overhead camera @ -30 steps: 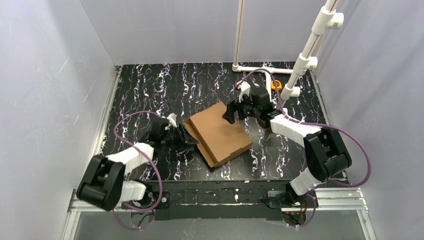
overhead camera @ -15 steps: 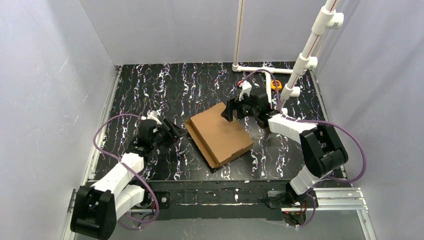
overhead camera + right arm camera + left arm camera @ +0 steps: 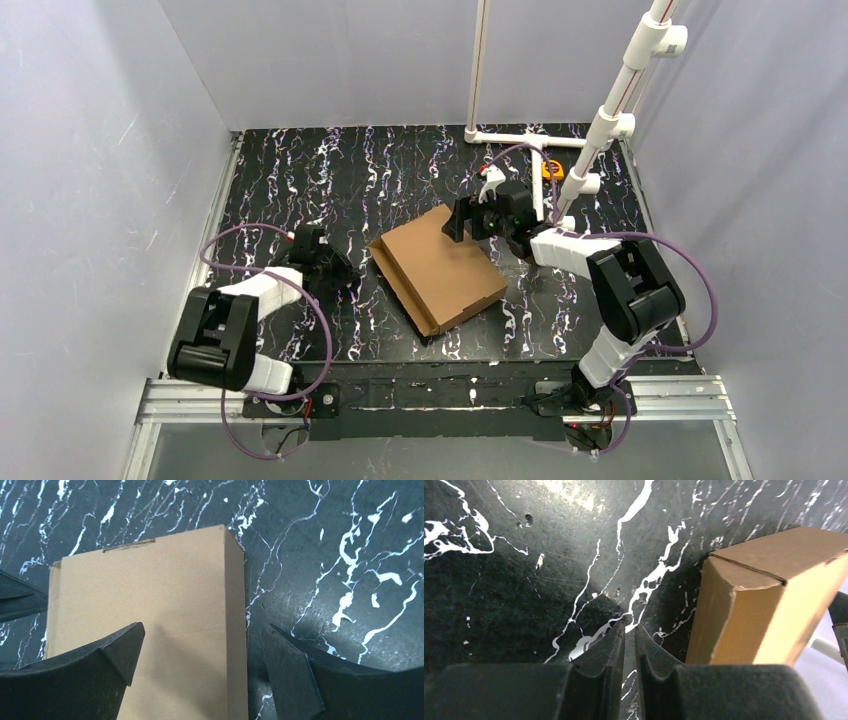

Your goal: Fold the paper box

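Fingers: left pair nearly together; right pair wide over paper box

Black, white-veined surface between pale grey walls.
White pipes rise at the far right edge, a small orange item just beside their base; a metal rail runs along the near edge.
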Motion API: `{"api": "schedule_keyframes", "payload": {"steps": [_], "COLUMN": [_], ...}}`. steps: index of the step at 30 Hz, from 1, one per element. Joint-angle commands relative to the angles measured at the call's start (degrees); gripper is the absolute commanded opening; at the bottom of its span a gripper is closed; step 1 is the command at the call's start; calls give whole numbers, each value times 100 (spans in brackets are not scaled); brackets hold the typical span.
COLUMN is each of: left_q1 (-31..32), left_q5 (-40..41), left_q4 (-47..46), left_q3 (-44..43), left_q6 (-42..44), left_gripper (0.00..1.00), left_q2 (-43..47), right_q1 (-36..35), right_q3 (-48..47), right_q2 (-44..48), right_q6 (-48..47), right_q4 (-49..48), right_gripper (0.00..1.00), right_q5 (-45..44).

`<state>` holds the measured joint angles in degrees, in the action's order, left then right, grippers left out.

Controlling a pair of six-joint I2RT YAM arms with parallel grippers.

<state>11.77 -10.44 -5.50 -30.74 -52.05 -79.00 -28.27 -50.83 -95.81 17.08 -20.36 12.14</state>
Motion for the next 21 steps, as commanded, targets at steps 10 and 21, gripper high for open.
{"api": "schedule_keyframes", "payload": {"steps": [10, 21], "left_q1": [-10, 792], "left_q5": [-513, -1023], "left_q4": [-293, -277], "left_q3": [-692, -2074], "left_q6": [284, 1196], "left_gripper": [9, 5], "left_q2": [-833, -1580], "right_q1": [-122, -379], "right_q3": [-179, -365], "right_q2": [-460, -701], "right_q6": [242, -96], "right_q4": [-131, 115], "right_gripper": [81, 57], "right_q5": [139, 457]}}
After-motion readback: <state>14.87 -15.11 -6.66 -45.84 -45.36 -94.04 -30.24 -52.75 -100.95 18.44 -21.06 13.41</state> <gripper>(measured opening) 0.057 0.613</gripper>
